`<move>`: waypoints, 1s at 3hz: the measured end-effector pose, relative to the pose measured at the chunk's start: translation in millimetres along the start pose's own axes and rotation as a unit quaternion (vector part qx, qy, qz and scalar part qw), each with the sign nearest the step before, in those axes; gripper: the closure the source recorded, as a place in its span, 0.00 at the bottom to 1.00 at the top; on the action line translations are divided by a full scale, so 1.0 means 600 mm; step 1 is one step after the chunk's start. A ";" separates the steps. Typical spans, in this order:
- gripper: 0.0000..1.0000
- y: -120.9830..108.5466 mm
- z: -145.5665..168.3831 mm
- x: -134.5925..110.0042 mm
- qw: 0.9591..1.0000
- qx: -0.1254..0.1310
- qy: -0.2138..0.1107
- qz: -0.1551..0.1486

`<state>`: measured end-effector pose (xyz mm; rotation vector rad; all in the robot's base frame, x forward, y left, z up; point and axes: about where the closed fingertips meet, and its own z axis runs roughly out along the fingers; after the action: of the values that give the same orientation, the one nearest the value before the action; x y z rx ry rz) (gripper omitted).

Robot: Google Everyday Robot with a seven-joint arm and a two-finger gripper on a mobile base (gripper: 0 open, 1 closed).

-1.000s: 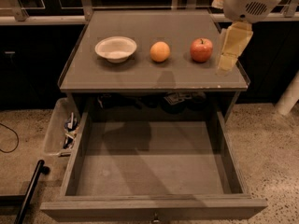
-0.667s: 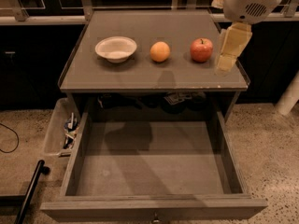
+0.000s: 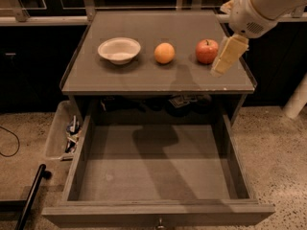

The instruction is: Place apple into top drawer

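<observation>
Red apple (image 3: 206, 51): sat on cabinet top (image 3: 144, 78), right of orange (image 3: 164, 52); firm, smooth, rolls; I'd pinch its middle.
My gripper (image 3: 219, 69): hung just right of it; open or closed, couldn't tell.
top drawer (image 3: 158, 169): stood open.

White bowl (image 3: 119, 50) and orange (image 3: 164, 52) sit apart on the table (image 3: 158, 23).

Tool (image 3: 225, 59) aloft at upper right
</observation>
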<state>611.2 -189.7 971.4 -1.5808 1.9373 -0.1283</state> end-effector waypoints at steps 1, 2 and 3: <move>0.00 -0.033 0.054 0.001 0.999 0.008 -0.041 0.005; 0.00 -0.033 0.054 0.001 0.999 0.008 -0.041 0.005; 0.00 -0.040 0.072 0.011 0.998 0.018 -0.048 0.027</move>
<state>653.4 -189.1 945.0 -1.4838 1.8913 -0.0632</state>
